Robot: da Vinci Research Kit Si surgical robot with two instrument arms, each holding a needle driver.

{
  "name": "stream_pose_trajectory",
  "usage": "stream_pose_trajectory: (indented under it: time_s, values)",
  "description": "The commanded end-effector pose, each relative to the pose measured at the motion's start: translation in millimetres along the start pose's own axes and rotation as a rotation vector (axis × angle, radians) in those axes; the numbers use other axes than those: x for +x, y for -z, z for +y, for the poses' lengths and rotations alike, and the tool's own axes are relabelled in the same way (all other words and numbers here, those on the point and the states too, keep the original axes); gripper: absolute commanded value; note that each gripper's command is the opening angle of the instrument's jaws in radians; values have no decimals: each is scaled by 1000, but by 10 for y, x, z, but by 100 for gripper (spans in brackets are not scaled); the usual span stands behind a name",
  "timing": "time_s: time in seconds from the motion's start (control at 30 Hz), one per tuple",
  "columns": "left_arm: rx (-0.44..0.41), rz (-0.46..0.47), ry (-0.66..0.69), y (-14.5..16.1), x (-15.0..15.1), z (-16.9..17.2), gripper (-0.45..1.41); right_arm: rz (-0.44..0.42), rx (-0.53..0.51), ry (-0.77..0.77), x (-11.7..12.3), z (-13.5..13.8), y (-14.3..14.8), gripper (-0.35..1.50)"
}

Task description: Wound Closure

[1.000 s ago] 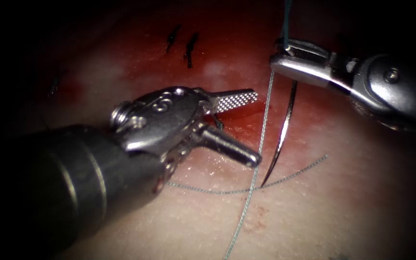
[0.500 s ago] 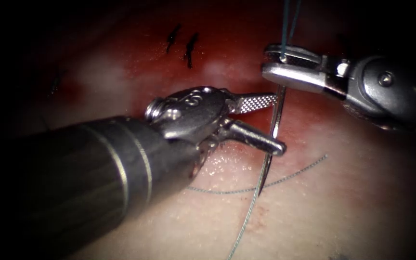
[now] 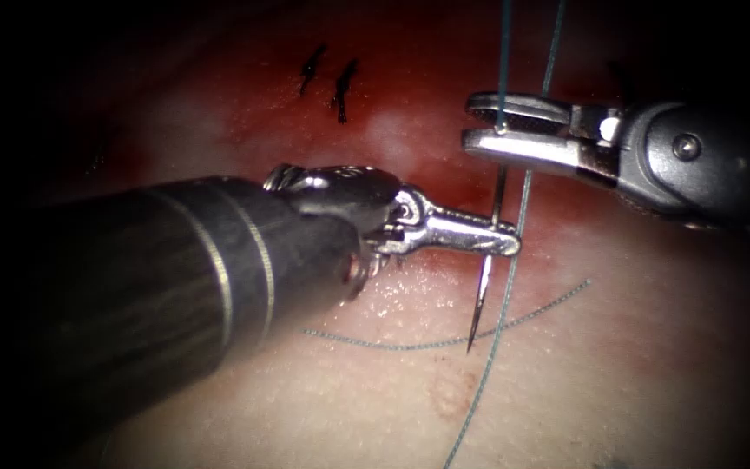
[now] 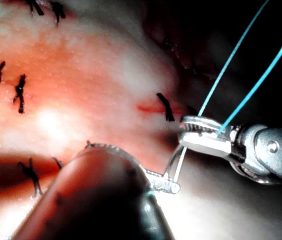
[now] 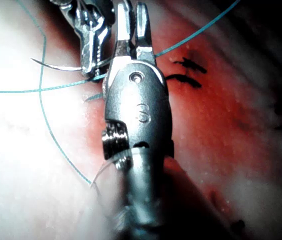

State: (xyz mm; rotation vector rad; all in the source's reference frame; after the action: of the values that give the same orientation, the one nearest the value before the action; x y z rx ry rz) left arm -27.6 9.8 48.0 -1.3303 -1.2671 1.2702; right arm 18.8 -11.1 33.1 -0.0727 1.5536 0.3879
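Left claw (image 3: 503,243) closed onto needle (image 3: 482,295) mid-curve | right claw (image 3: 479,128) seemingly grips needle's tail end

The tissue (image 3: 618,365) lies under it all. It is pale and bumpy near the front and wet with red fluid (image 3: 444,104) further back. Small dark stitches (image 3: 327,78) sit in the red part, two of them side by side. More dark stitches (image 4: 18,92) show in the left wrist view. A thin thread (image 3: 410,343) lies in a low curve across the pale part. A faint pink spot (image 3: 453,395) marks the pale part just below that curve.
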Motion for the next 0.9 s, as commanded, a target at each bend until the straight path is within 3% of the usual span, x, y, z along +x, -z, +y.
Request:
stream_pose_trajectory:
  time_s: [0.03,0.17,0.33,0.43,0.7,0.83,0.9]
  values:
    - [-3,-1,1,-4,2,-7,-45,1,-4,-1,-6,-2,-5,-35]
    - [23,15,0,0,2,-6,-45,-60,-27,-20,-5,-2,-3,-35]
    - [63,38,-1,8,1,-5,-45,-145,-86,-59,-5,-4,-2,78]
    - [88,52,-8,11,2,-5,-45,-217,-117,-56,-4,-6,-3,111]
    - [131,75,-38,16,5,-9,-45,-313,-153,-49,0,-15,-7,126]
    - [133,75,-56,15,4,-9,-45,-314,-157,-54,0,-16,-7,111]
    - [134,75,-56,15,3,-8,-45,-313,-161,-69,-2,-16,-7,94]
